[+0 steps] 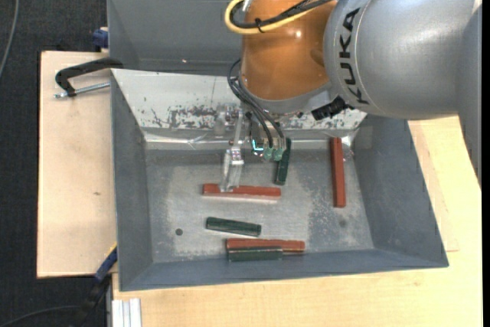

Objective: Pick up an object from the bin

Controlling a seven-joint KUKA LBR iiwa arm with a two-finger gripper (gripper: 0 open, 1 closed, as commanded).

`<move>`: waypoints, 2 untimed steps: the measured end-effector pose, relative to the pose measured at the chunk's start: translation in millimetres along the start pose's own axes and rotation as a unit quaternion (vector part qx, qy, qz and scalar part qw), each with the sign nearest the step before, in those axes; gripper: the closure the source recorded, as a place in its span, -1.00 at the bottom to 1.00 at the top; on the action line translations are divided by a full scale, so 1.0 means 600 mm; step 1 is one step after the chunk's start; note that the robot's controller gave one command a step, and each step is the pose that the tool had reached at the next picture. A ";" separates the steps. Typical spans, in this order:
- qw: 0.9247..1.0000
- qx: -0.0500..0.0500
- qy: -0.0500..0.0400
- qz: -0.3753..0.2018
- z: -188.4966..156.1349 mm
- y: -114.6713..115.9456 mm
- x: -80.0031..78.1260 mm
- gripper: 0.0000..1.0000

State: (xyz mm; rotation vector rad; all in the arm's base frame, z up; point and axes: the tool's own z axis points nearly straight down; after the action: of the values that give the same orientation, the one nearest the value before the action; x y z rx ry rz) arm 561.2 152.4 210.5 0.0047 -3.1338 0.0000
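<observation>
The bin [132, 180] is grey, with red-brown sticks [338, 172] and dark green sticks [233, 226].

Bin [153, 188] contents:
- Long red-brown bar [256, 193]: flat, mid-floor, lying crosswise.
- Dark green stick [281, 167]: lying front to back, just behind the bar's right end.
- Red-brown bar [338, 172]: right side, lying front to back.
- Short dark green bar [233, 226]: flat, nearer the front.
- Red-brown bar [268, 245] alongside a dark green bar [253, 256]: touching, at the front wall.
</observation>
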 end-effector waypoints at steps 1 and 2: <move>1.000 -0.001 -0.004 0.001 -0.007 -0.001 -0.003 -1.00; 1.000 -0.002 -0.008 -0.004 0.058 -0.031 0.011 -1.00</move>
State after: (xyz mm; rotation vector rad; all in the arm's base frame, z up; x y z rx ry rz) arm 554.4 133.7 175.6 0.0171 -3.1501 -0.0063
